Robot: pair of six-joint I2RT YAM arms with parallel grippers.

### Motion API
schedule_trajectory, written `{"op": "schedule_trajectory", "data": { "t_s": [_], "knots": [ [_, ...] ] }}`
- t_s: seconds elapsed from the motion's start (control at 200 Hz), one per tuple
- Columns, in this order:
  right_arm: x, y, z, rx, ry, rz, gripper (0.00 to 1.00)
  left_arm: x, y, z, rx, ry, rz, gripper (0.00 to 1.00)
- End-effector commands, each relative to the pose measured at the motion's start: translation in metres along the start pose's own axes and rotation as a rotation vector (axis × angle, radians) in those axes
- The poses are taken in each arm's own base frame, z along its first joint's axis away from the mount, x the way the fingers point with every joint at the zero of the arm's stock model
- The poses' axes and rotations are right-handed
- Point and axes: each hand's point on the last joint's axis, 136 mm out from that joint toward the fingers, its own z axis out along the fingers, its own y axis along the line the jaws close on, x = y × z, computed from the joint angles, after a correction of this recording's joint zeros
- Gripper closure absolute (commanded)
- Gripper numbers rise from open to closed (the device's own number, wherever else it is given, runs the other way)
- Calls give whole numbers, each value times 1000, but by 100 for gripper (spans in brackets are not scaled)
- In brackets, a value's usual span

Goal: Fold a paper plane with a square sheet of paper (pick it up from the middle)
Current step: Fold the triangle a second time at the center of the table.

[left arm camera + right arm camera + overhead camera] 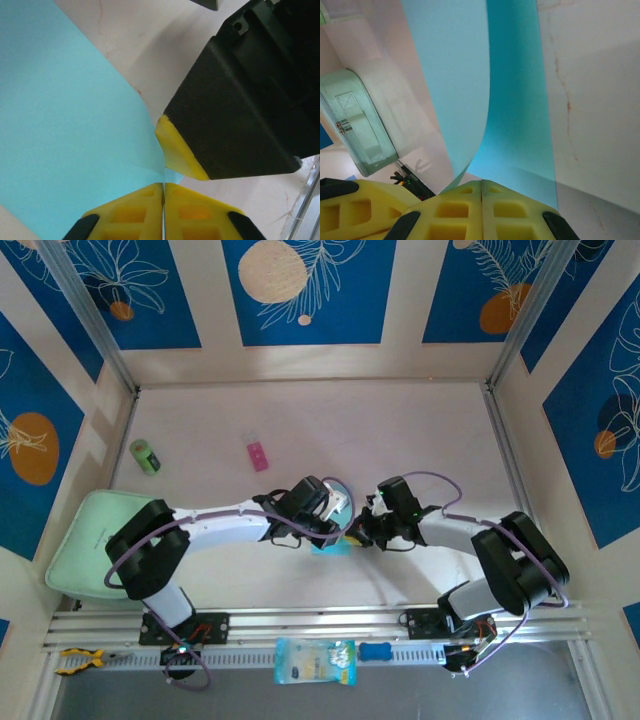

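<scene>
- Square sheet of paper (pixel 331 544) held midway along the worktop's (pixel 420 440) near edge, bent over in a loose curve
- Left fingers (pixel 130 215) and right fingers (pixel 455 210) pressed together, pinching its edge
- Early stage, I judge: no sharp crease visible, most folds remain

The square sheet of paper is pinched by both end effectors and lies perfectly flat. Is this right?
Not flat. The square sheet of paper is pinched by the left end effector and the right end effector, but it bends over in a curved fold, as the right wrist view shows.
</scene>
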Motion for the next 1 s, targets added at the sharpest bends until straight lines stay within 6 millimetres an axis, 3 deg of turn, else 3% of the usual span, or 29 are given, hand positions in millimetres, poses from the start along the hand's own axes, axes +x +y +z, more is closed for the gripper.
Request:
{"op": "schedule_trajectory", "data": {
  "t_s": [0.0, 0.48, 0.58, 0.66, 0.995],
  "knots": [
    [-4, 13, -1, -28, -10, -10, 93, 4, 2, 2, 11, 28, -8, 89],
    [-4, 11, 2, -22, 2, -3, 93, 6, 4, 5, 3, 46, 1, 88],
    [-5, 11, 1, -22, -1, -1, 94, 6, 6, 3, -10, 41, 3, 98],
    [-4, 11, 1, -24, 0, -1, 93, 5, 6, 3, -10, 34, 2, 100],
    [4, -16, 1, 84, -22, 24, 94, -1, -2, 5, 35, 25, -24, 100]
  ]
}}
